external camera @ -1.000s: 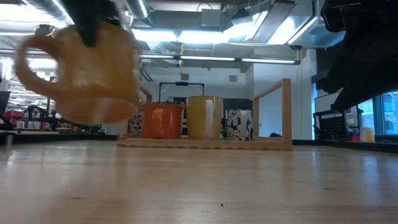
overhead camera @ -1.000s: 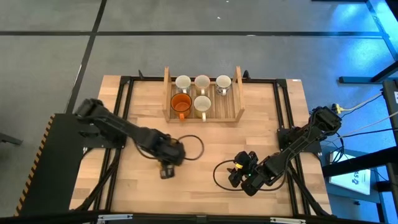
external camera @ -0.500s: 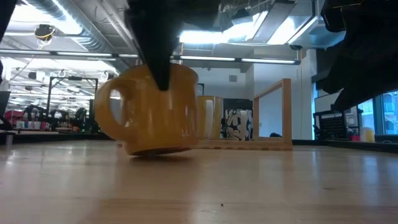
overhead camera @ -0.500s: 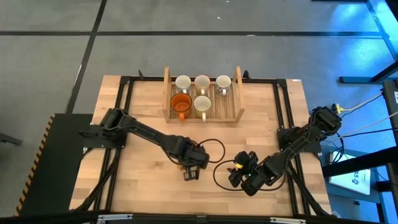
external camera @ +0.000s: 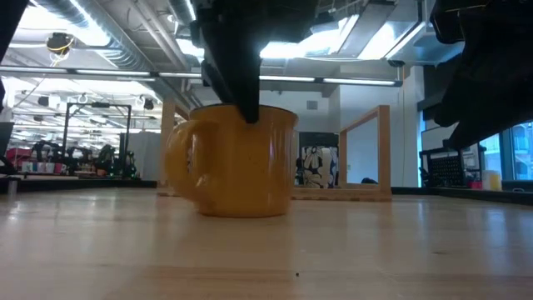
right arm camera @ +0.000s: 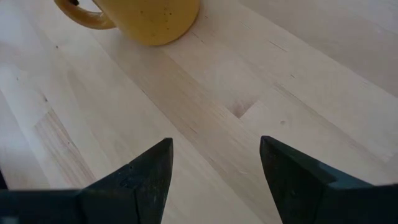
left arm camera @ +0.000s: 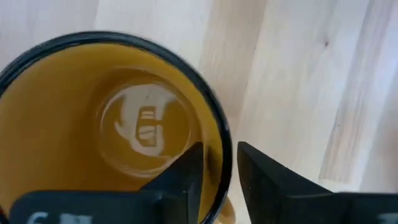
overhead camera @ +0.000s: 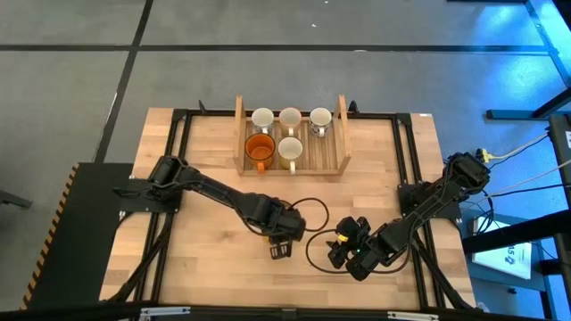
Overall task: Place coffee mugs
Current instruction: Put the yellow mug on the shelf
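Pale butcher-block planks make up the table (overhead camera: 205,259), framed by black rails on its left and right edges, with grey floor beyond; the low view shows an open hall with ceiling strip lights behind.

At 12 o'clock on the table stands a slatted wooden tray (overhead camera: 332,159) with tall side walls. It holds five mugs: three white mugs (overhead camera: 290,117) in the back row, an orange mug (overhead camera: 260,148) and a cream mug (overhead camera: 290,148) in front. The tray's right front slot and the strip at 3 o'clock of the cream mug are bare slats.

Near table centre, toward 6 o'clock, the left gripper (overhead camera: 282,235) is opening to let go of the yellow mug's rim, one finger (left arm camera: 186,177) inside the glossy bowl and one outside. The mug is round, speckled, dark-rimmed, its base on the wood, handle toward 9 o'clock in the low view. Bare boards lie all around it.

The right gripper (overhead camera: 343,250) waits at 5 o'clock, just right of the mug, fingers (right arm camera: 140,174) spread apart over bare wood, holding nothing.

No writing is readable anywhere.
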`<act>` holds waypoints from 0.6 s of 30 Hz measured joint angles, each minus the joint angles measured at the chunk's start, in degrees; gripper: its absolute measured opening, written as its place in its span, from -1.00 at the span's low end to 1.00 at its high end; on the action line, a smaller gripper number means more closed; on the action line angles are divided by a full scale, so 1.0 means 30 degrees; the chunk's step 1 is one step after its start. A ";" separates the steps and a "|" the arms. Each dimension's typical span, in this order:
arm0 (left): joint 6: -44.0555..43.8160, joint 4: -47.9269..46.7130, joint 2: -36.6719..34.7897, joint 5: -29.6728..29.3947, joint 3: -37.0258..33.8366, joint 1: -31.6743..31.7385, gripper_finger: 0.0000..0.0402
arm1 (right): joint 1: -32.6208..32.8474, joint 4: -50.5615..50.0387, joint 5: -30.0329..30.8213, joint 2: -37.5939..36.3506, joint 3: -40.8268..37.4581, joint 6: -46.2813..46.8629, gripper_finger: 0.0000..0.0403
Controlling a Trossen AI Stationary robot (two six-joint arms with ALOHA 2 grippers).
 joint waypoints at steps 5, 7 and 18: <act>0.0510 0.0116 0.0000 0.1396 0.0000 0.0287 -0.45 | 0.0000 0.0037 0.0000 0.0000 0.0000 0.0000 0.14; 0.0707 0.0077 -0.0112 0.1821 -0.0006 0.0462 -0.40 | 0.0000 0.0117 0.0000 0.0000 0.0000 -0.0003 0.14; 0.5929 -0.2470 -0.4334 0.0881 0.0196 0.0310 -0.37 | -0.0641 0.5006 0.0080 0.0000 -0.0007 -0.2317 0.14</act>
